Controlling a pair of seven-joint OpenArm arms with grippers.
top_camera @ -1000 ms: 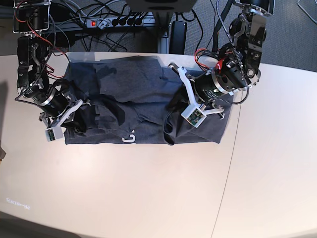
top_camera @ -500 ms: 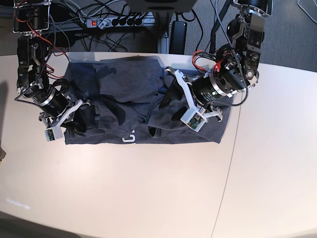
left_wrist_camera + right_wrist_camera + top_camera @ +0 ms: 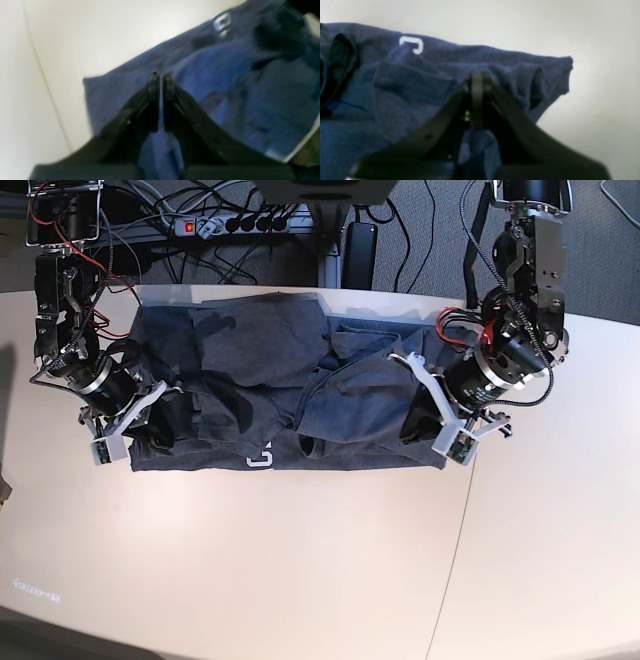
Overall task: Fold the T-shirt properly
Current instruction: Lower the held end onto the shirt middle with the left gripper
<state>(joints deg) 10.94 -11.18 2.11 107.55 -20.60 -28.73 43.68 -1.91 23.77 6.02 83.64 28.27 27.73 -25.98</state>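
Base view shows the left end effector (image 3: 412,420) at the shirt's right-hand end as that picture shows it, well above the cloth near the front edge. From its own wrist camera the two black fingers (image 3: 153,82) stand almost together with only a sliver of gap, and blue fabric shows in the throat behind the tips; I judge it closed but empty above the T-shirt (image 3: 290,395), though the blur leaves some doubt. The right end effector (image 3: 160,420) sits at the opposite end. Its wrist camera shows the jaws pressed together with no cloth between them, so it too looks empty above the garment, near the sleeve opening (image 3: 536,87).

Between the two, the T-shirt lies as a long, rumpled band across the back half of the pale bench (image 3: 300,560), its long axis running side to side from one arm to the other. A fragment of white lettering (image 3: 260,459) peeks out at the near edge, closer to the right arm. The middle is heaped in loose ridges, not flat.

Each arm is above its own end, and the cloth lies slack and rumpled from either end effector toward the other. Whichever end gets folded next, it would have to travel along that axis over the middle.
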